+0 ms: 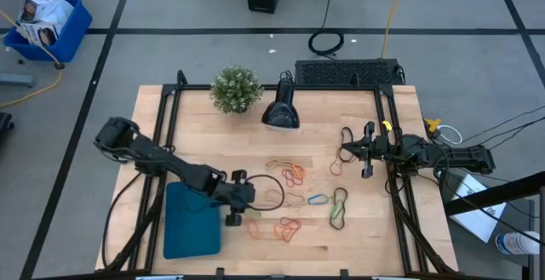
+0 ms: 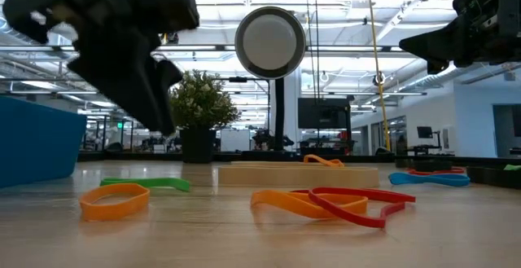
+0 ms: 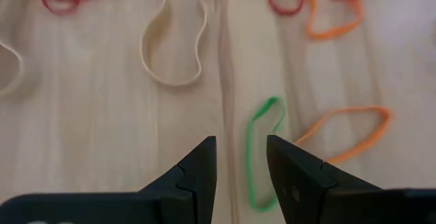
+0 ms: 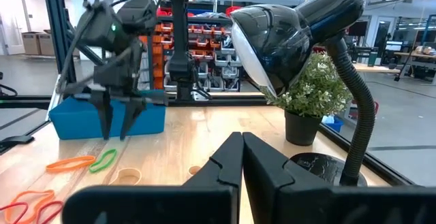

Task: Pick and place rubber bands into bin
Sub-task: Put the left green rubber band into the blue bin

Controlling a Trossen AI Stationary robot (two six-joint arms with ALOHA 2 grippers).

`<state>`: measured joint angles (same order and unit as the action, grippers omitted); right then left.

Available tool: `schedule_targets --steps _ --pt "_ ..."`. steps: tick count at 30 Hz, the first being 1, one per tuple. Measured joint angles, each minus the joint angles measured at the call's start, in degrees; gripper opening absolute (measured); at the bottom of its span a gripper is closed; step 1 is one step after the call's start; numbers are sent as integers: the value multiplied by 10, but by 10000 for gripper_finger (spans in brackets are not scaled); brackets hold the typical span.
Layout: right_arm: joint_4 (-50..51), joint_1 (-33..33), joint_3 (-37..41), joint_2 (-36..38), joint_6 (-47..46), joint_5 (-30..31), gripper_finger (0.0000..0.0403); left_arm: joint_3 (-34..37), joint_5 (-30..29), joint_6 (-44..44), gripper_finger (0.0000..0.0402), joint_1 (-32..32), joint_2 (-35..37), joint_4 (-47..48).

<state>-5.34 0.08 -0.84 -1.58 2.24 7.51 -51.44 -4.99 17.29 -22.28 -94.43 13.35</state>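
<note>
worktop: pale wooden slatted worktop (image 1: 196, 127) carrying every item below; clock directions are read on the overhead view
bin: flat teal-blue rectangular plastic tray (image 1: 189, 225) at about 8 o'clock on the worktop, no band visible inside it from above
left arm: dark arm reaching in from 9 o'clock; the left gripper (image 3: 241, 161) hovers just above the worktop beside the tray's 3 o'clock edge, jaws parted and empty, straddling one end of the green loop
right arm: parked at 3 o'clock; the right gripper (image 4: 242, 157) has its jaws clenched together on nothing
bands: thin stretchy rubber loops in orange, red, tan, green and blue (image 1: 294, 175) scattered flat from the centre toward 5 o'clock, some overlapping, none in the tray
target band: small thin green rubber loop (image 3: 262, 142) lying flat just beside an orange rubber loop (image 3: 344, 132), close but apparently not touching, both by the tray's 3 o'clock edge
handling: judged very light, limp and grippy; it will sag and change shape once lifted, could snag a neighbour, and will not break
hold: best pinched across a single strand at the near end of the loop, jaws pressed down to the wood so the thin strand cannot slide under a tip
risk: closing too high misses the flat strand; closing wide could catch the orange neighbour
</note>
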Motion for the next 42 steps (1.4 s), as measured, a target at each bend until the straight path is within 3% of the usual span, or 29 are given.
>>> schedule_targets --steps 17,42 --pt "0 0 0 0 1 0 4 0 23 43 133 1 -39 3" --pt "5 0 0 -1 4 2 4 -26 22 23 133 -3 -88 8"
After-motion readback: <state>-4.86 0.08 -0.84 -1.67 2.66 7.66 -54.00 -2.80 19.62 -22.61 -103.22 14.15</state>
